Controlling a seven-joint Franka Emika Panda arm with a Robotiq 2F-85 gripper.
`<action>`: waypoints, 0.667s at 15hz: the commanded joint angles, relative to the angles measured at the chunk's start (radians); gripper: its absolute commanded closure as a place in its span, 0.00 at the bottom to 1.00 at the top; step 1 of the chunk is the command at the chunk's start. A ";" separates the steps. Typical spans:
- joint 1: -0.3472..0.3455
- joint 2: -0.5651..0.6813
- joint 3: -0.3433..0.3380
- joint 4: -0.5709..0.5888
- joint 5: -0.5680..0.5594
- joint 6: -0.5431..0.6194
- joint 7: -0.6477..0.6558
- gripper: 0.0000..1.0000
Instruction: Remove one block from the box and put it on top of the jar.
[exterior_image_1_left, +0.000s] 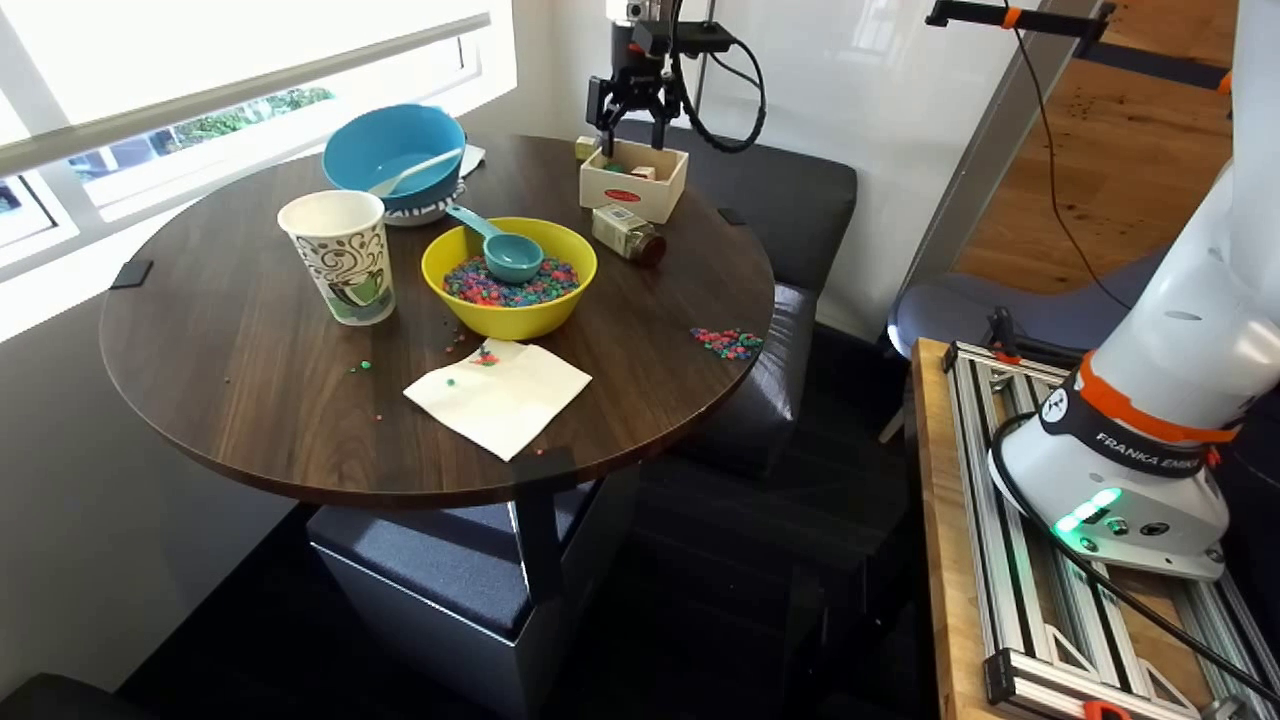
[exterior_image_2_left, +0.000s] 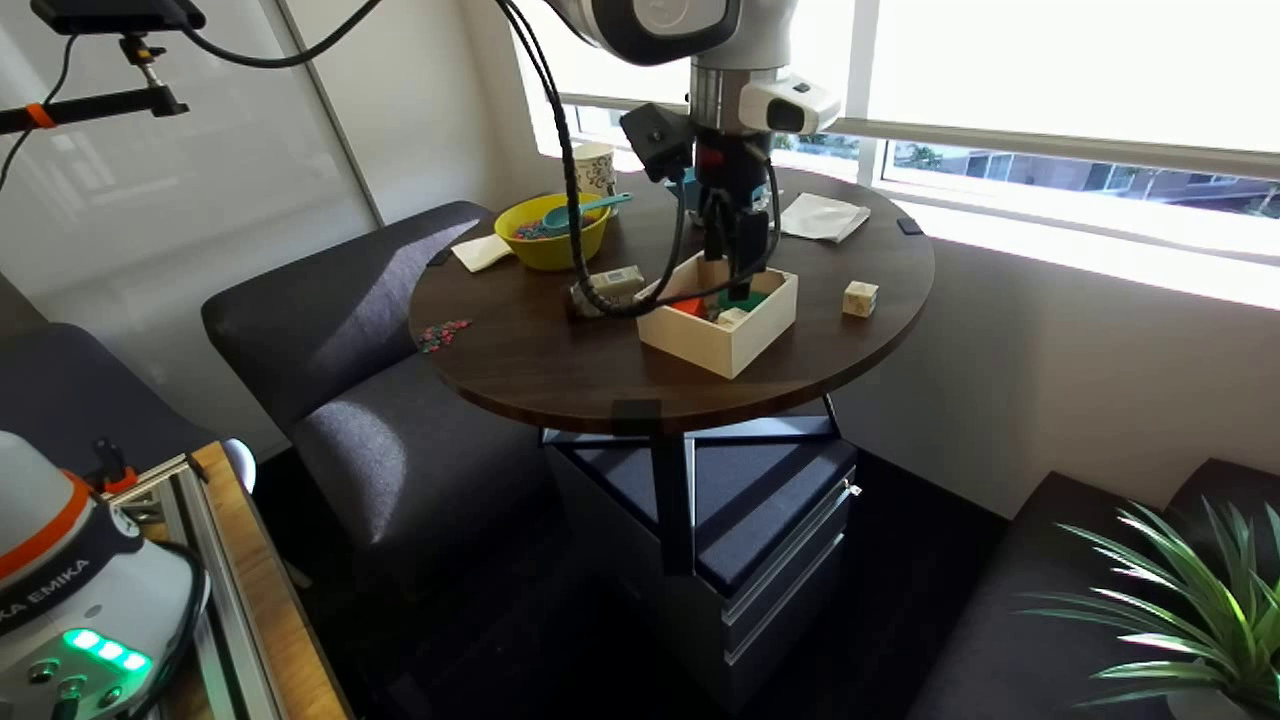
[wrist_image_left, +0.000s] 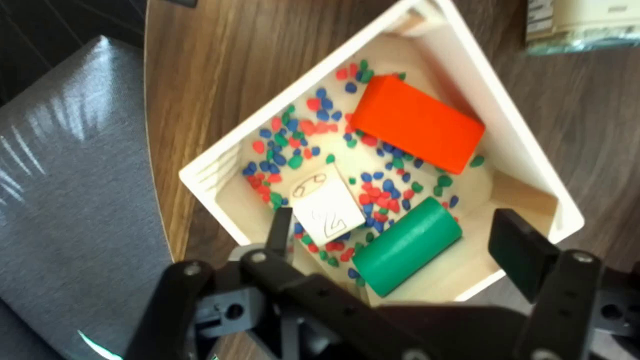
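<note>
The tan wooden box (exterior_image_1_left: 622, 194) stands open-topped near the table's edge; it also shows in an exterior view (exterior_image_2_left: 690, 343) and the wrist view (wrist_image_left: 531, 145). Inside lie a red block (wrist_image_left: 419, 124), a green cylinder block (wrist_image_left: 407, 246) and a pale wooden cube (wrist_image_left: 328, 207), among small coloured pebbles. The jar (exterior_image_1_left: 626, 232), clear with a dark red lid, lies on its side beside the box; part of it shows in the wrist view (wrist_image_left: 582, 25). My gripper (wrist_image_left: 394, 225) points down over the box, open and empty, with the green cylinder between its fingers in view.
Another wooden cube (exterior_image_2_left: 860, 299) sits on the table beside the box. A yellow bowl (exterior_image_1_left: 510, 322) with pebbles and a blue scoop, a paper cup (exterior_image_1_left: 345, 260), a blue bowl (exterior_image_1_left: 395, 145) and a napkin (exterior_image_1_left: 500, 398) are on the table. Loose pebbles (exterior_image_1_left: 728, 343) lie near the edge.
</note>
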 joint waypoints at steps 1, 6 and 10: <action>0.000 0.062 -0.010 0.023 0.015 0.065 0.061 0.00; 0.002 0.087 -0.025 0.053 -0.015 -0.034 0.104 0.00; 0.001 0.110 -0.024 0.083 -0.011 -0.125 0.115 0.26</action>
